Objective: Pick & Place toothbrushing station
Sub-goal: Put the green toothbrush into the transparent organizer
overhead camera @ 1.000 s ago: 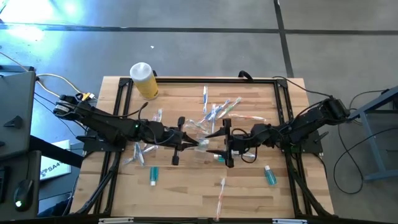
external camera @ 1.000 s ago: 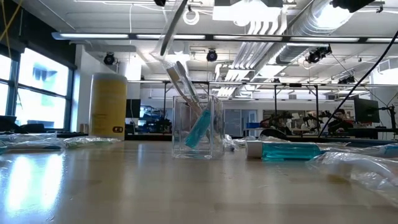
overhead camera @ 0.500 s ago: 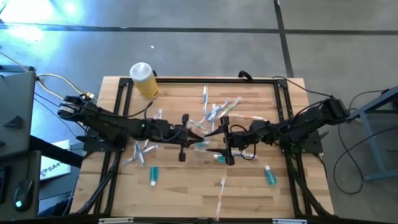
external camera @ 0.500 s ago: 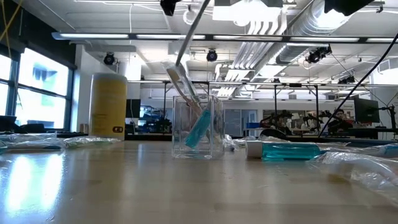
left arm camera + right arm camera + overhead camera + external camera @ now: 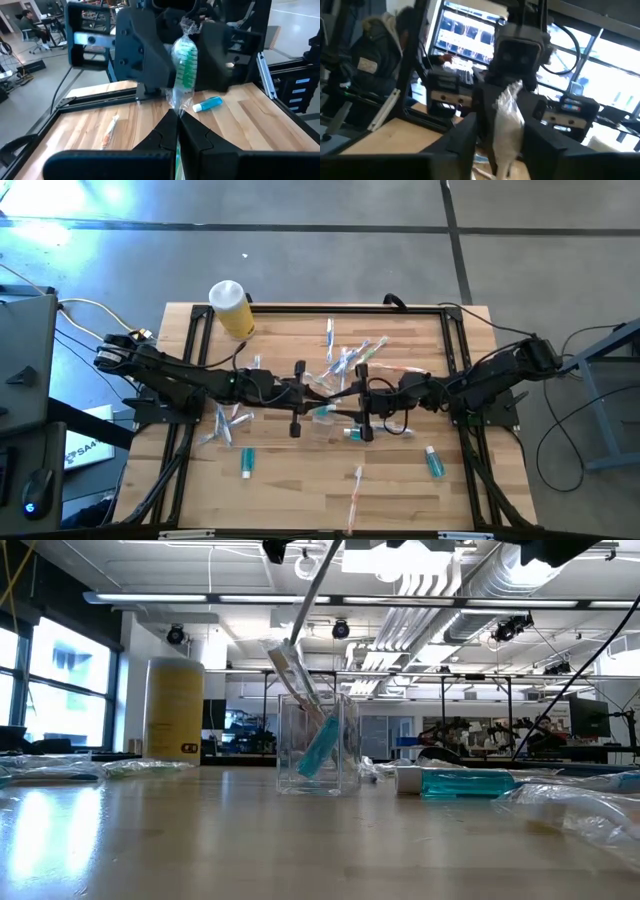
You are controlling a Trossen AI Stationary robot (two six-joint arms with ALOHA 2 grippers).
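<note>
Pinching a wrapped toothbrush [image 5: 183, 70] tight above the clear cup [image 5: 318, 744] mid-bench, the left tool [image 5: 300, 394] meets the half-closed right tool [image 5: 362, 406] closing around its light, crinkly, slippery end.

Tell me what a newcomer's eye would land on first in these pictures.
First, the two dark arms meeting at the table's middle: the left gripper is shut on a wrapped toothbrush with green bristles, and the right gripper closes around its other end. Below them stands a clear cup holding a teal tube and brushes. A yellow bottle marks the far left corner.
</note>
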